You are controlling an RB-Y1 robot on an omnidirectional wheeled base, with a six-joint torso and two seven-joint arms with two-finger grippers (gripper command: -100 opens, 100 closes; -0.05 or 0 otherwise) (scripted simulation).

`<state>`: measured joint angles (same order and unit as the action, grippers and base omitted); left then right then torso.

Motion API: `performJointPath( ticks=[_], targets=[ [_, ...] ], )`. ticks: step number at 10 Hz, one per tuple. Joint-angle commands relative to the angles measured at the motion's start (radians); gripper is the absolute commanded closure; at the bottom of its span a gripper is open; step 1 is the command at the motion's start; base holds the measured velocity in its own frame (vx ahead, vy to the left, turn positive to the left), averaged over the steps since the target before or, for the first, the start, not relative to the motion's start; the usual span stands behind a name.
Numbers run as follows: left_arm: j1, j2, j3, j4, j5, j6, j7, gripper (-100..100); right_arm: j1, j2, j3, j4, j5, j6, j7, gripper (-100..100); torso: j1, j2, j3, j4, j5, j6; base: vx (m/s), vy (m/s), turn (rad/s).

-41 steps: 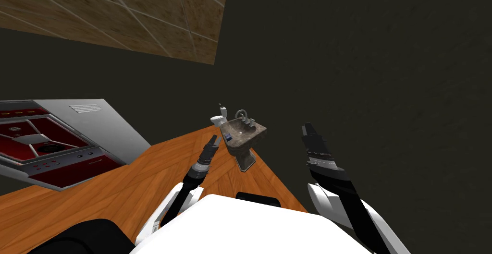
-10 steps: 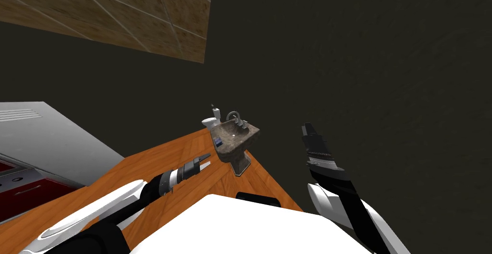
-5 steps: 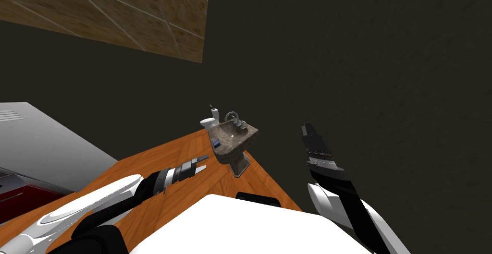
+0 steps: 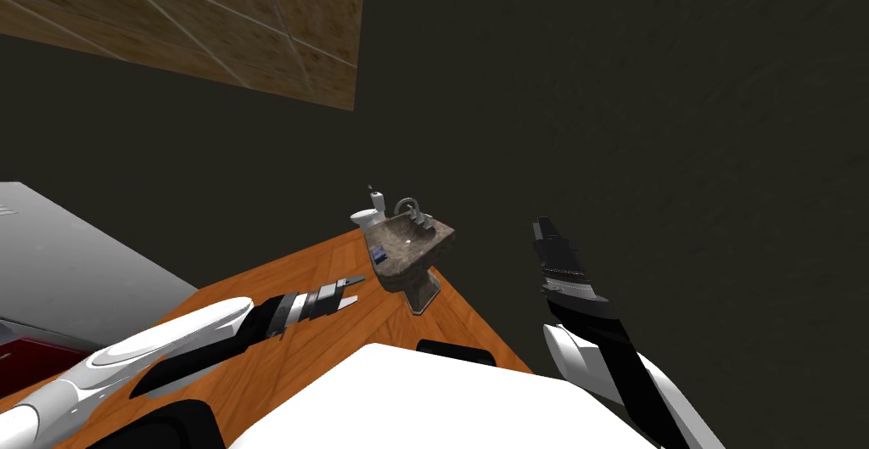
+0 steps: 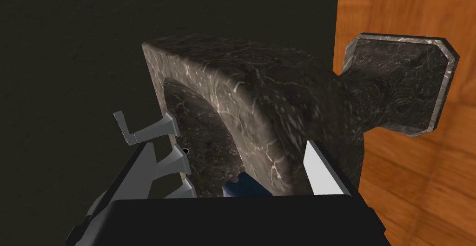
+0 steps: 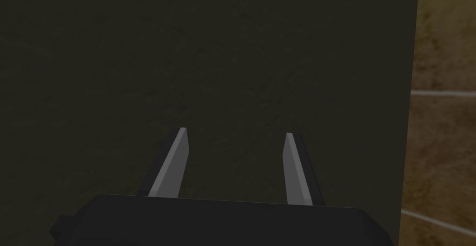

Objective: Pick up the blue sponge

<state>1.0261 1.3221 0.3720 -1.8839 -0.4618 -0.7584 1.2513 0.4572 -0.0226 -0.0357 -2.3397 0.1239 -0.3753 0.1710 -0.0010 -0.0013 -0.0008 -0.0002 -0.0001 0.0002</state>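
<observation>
Sponge: the blue sponge (image 4: 379,255) lies at the rim of the dark marbled sink (image 4: 439,238), on the edge nearest the left arm.
Left claw: the left claw (image 4: 358,290) is spread wide, short of the sink and holding nothing.
Right claw: the right claw (image 6: 234,134) is raised off to the side, also wide and empty.
Risk: a blade may strike the rim or the taps (image 5: 148,129) and knock the sponge into the basin.
Views: the left wrist view shows the sponge between the blades. The head view shows the gap to the sink.

One stone sink (image 5: 260,85), one blue sponge (image 5: 246,188), one tap (image 4: 410,207), one white toilet (image 4: 377,201), two claws: left claw (image 4: 358,289), right claw (image 6: 235,133).
</observation>
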Motion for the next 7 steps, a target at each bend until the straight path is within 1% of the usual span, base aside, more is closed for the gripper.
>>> performJointPath(
  ticks=[1,2,3,4,5,6,7],
  targets=[
    [0.015,0.04,0.009,0.015,-0.011,-0.006,0.05,-100,0.0,0.0,0.0,0.0,0.0,0.0,0.0,0,0.0,0.0,0.0,0.0,0.0,0.0,0.02,-0.012,-0.032],
    [0.015,0.04,0.009,0.015,-0.011,-0.006,0.06,-100,0.0,0.0,0.0,0.0,0.0,0.0,0.0,0,0.0,0.0,0.0,0.0,0.0,0.0,0.01,-0.004,0.005],
    [0.041,0.087,0.031,0.048,-0.031,-0.014,0.1,-100,0.0,0.0,0.0,0.0,0.0,0.0,0.0,0,0.0,0.0,0.0,0.0,0.0,-0.001,0.021,-0.016,-0.053],
    [0.041,0.107,0.031,0.048,-0.031,-0.014,0.128,-100,0.0,0.0,0.0,0.0,0.0,0.0,0.0,0,0.0,0.0,0.0,0.0,0.0,0.0,0.02,-0.012,-0.039],
    [0.041,0.107,0.031,0.048,-0.031,-0.014,0.136,-100,0.0,0.0,0.0,0.0,0.0,0.0,0.0,0,0.0,0.0,0.0,0.0,0.0,0.0,0.008,-0.004,0.003],
    [0.068,0.153,0.053,0.082,-0.051,-0.021,0.176,-100,0.0,0.0,0.0,0.0,0.0,0.0,0.0,0,0.0,0.001,0.0,0.0,0.0,-0.001,0.015,-0.011,-0.051],
    [0.068,0.173,0.053,0.082,-0.051,-0.021,0.2,-100,0.0,0.0,0.0,0.0,0.0,0.0,0.0,0,0.0,0.0,0.0,0.0,0.0,0.0,0.019,-0.011,-0.038]
  ],
)
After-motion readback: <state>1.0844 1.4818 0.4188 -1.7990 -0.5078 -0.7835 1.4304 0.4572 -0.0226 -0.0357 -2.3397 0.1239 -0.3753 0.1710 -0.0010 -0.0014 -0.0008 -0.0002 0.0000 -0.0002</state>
